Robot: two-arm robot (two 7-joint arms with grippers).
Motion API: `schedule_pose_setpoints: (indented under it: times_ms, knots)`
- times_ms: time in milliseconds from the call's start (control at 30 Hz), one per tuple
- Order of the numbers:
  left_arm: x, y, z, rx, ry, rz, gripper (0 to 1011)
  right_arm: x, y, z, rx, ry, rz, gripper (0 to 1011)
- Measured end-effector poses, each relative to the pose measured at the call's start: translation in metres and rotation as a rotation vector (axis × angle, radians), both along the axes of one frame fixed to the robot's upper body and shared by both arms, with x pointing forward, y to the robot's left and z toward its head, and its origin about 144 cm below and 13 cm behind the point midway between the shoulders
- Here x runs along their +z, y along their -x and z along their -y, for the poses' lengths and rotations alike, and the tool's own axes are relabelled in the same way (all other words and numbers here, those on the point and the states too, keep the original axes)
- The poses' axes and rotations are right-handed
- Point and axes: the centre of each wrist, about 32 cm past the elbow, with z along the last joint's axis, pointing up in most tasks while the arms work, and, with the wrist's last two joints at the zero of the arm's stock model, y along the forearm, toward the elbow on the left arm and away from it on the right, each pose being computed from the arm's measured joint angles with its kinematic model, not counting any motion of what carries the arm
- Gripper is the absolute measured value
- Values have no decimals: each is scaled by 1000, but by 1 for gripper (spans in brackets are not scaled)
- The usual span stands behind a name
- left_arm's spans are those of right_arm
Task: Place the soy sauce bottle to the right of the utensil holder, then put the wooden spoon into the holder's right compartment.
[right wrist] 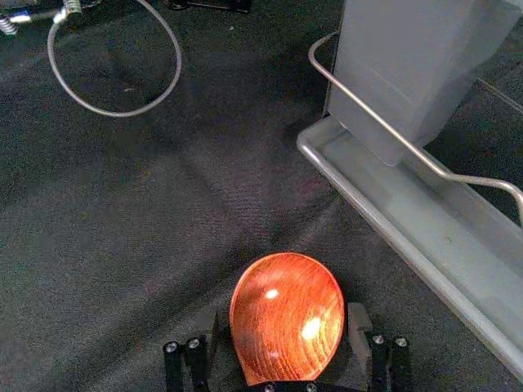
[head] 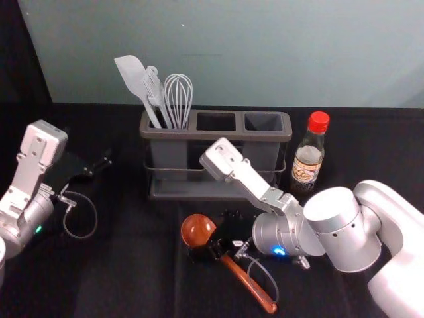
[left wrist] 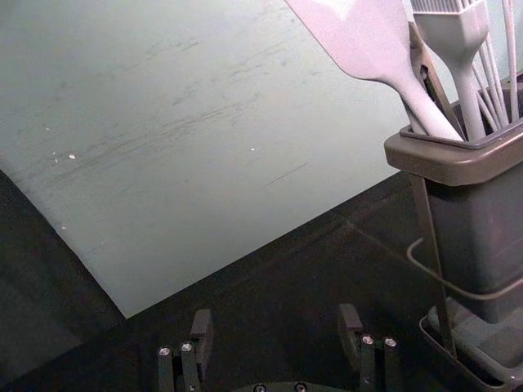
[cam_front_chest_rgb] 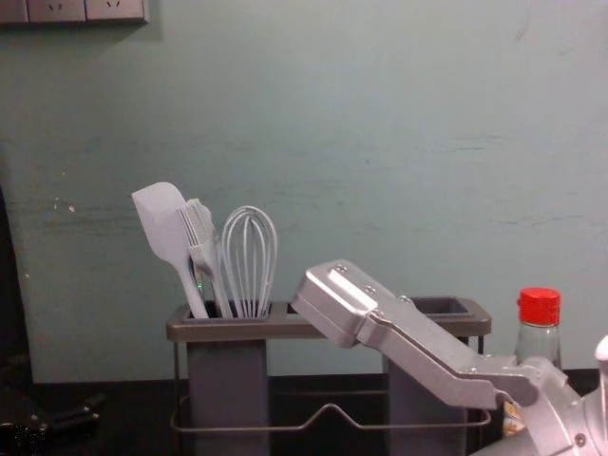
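Left tool's (head: 99, 164) 2 fingers (left wrist: 201, 336) apart, spatula (left wrist: 368, 41), brush (left wrist: 458, 39), whisk (left wrist: 511, 57) in utensil holder (left wrist: 458, 162)

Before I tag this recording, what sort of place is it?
Probably a robot test bench set up like a kitchen counter: a utensil holder and sauce bottle stand on wrinkled black cloth before a plain wall.

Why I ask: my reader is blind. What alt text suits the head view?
The right gripper straddles a wooden spoon before a utensil holder with spatula, brush and whisk in its left compartment. A red-capped soy sauce bottle stands right of the holder; the left gripper is at left.
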Motion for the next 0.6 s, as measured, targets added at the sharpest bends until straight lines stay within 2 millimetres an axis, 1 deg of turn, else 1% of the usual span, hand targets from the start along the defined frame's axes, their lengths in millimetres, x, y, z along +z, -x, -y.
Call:
schedule_pose_setpoints:
  times_ms: [600]
  knots:
    - [0,0,0,0,0,0,1005,-5,-3,-6,2,6,28,1002]
